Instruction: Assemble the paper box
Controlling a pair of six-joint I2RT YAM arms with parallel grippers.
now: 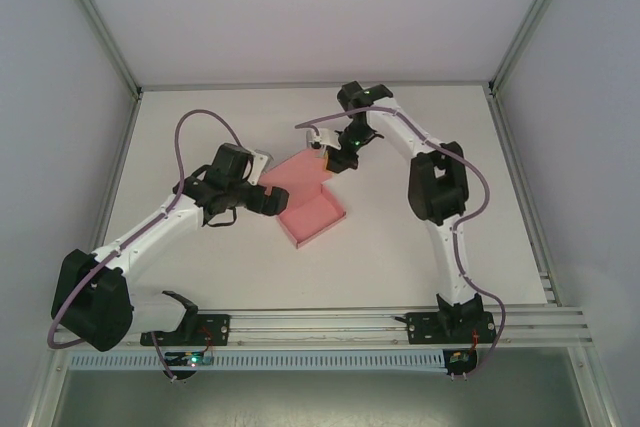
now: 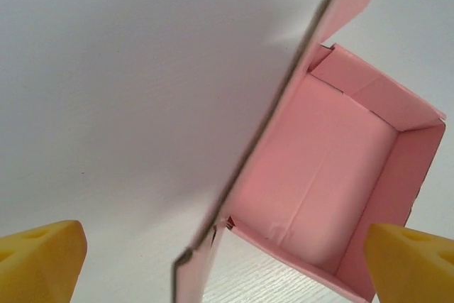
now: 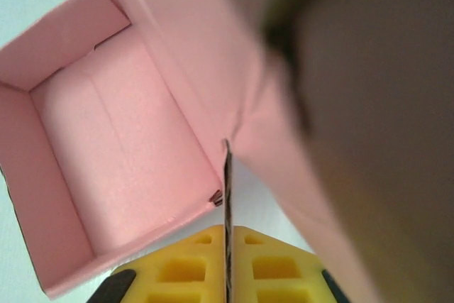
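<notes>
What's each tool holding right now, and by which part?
The right tool pinches the paper box by its raised lid flap. The left tool is open, holding nothing.

The paper box (image 1: 312, 215) is seen near the middle of the table (image 1: 430, 247), tray toward the near edge, flap toward the far edge. The left gripper (image 1: 278, 199) is placed just left of it, the right gripper (image 1: 335, 161) behind.
</notes>
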